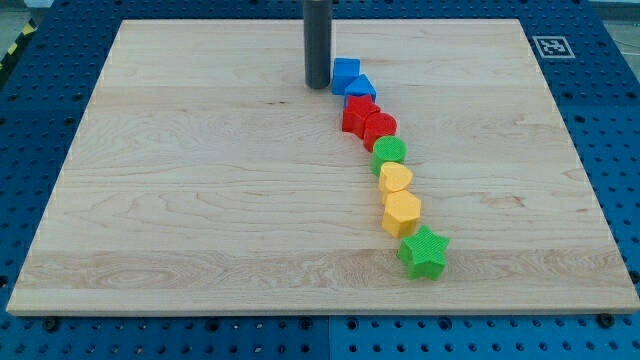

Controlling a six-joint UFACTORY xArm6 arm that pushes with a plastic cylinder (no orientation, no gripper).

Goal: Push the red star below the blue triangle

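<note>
Moving at upper centre, my tip (318,86) is carrying no claw, gripping nothing; the red star (357,116) is already touching below the blue triangle (360,90), seemingly nearly done.

On the board (200,200) the blocks run in a touching chain from the cube (345,72) at the view's top down to a star (424,252); the tip (317,86) is just left of the cube.

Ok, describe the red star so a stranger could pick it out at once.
On the wooden board, a chain of blocks runs from the dark rod down toward the view's bottom right. The red star is third from the top, just under the blue triangle. It is pointed, unlike the rounder red block touching it below.
</note>
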